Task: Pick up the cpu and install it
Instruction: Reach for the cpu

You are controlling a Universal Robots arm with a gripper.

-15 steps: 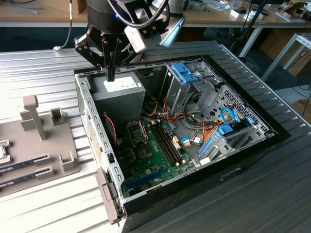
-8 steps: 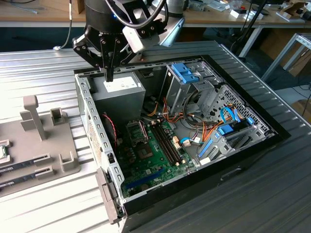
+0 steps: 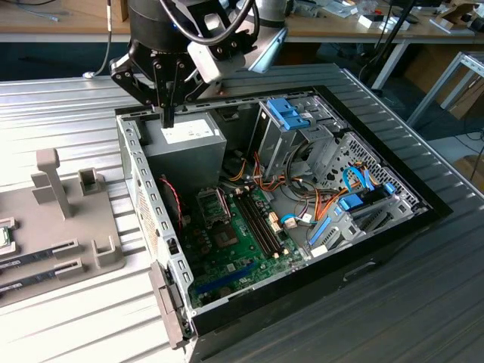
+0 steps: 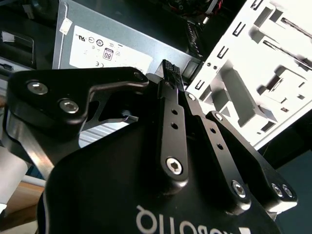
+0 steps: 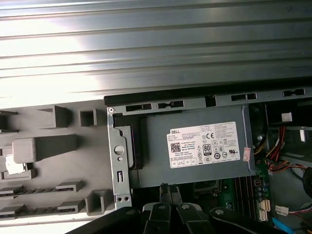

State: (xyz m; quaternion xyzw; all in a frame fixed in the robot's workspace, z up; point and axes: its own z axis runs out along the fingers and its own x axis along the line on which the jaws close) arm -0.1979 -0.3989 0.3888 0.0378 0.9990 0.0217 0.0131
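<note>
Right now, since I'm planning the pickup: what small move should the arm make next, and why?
Probably carry the gripper toward the exterior view's left. It hangs, fingers shut, over the power supply, while the cpu lies on the grey tray outside the case.

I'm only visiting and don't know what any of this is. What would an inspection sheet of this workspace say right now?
Surface: ribbed metal table carrying an open computer case and a grey holder tray.
Job's things: cpu lies in the tray at the exterior view's left edge, untouched.
Clutter: memory sticks in the tray.
Grippers: tool hangs over the grey power supply, fingers together, nothing seen between them.
Cables: orange, red and blue leads inside the case, beside the green motherboard.
Surroundings: wooden benches behind the table.
</note>
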